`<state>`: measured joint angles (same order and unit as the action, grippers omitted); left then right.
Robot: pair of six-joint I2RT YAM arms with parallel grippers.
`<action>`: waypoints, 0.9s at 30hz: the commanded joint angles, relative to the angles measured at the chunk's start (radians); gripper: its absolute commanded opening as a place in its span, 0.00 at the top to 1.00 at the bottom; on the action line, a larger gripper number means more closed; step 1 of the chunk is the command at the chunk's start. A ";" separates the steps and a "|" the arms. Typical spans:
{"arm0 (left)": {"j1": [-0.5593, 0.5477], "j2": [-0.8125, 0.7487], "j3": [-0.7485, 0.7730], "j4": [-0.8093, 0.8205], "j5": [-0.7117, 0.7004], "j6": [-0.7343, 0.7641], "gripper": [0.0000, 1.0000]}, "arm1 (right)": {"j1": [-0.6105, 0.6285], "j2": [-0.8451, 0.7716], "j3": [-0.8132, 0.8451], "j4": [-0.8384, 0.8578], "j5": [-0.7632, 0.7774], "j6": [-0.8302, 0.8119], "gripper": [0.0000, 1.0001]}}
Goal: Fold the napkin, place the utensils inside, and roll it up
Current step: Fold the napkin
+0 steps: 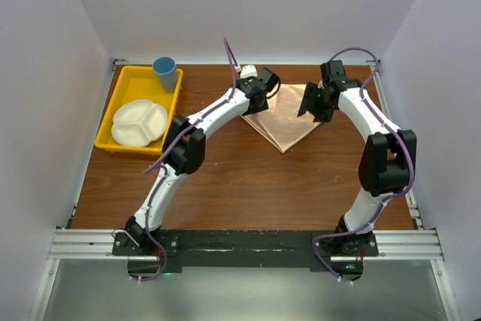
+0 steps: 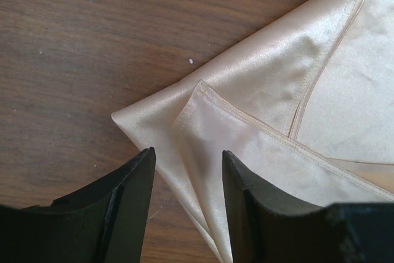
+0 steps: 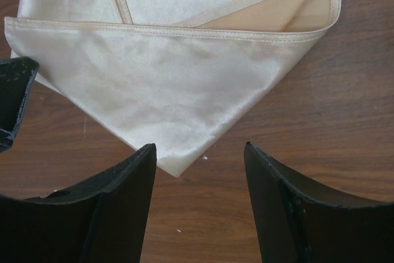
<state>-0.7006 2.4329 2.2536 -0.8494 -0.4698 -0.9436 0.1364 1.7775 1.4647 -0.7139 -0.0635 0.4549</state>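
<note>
the napkin [image 1: 282,125] lies flat on the tabletop [image 1: 248,178] in the upper middle of the top view, folded into a five-sided shape whose point aims at the lower edge of the frame. it is a plain peach cloth with a soft satin sheen, stitched hems along its edges and overlapping layers that show in both wrist views.

the left pincer [image 1: 264,84] hangs over the cloth's upper left corner. in its wrist view the black matte fingers [image 2: 129,195] stand apart at the bottom of the frame, a hemmed corner of the cloth runs into the gap between them, and nothing is pinched. the right pincer [image 1: 310,103] is at the cloth's upper right. in its wrist view its jaws are spread wide, the cloth's pointed corner lies just ahead of the gap, and it has hold of nothing.

the tabletop is dark brown wood grain. at the upper left of the top view sits a yellow plastic tray [image 1: 107,122], holding a white divided plate [image 1: 139,122] and a blue cup [image 1: 165,73].
</note>
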 commanded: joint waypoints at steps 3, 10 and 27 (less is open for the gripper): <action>0.003 0.032 0.078 0.018 -0.062 -0.012 0.51 | -0.001 -0.052 -0.012 0.034 -0.032 0.008 0.37; 0.003 0.055 0.089 0.041 -0.053 0.002 0.57 | -0.003 -0.040 0.012 0.025 -0.033 0.005 0.37; 0.007 -0.095 -0.063 0.283 0.083 0.146 1.00 | -0.040 0.273 0.324 0.016 0.007 0.010 0.53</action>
<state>-0.7006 2.4683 2.2459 -0.6888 -0.4423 -0.8440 0.1074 1.9793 1.6993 -0.6949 -0.0673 0.4572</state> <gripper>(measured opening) 0.017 0.520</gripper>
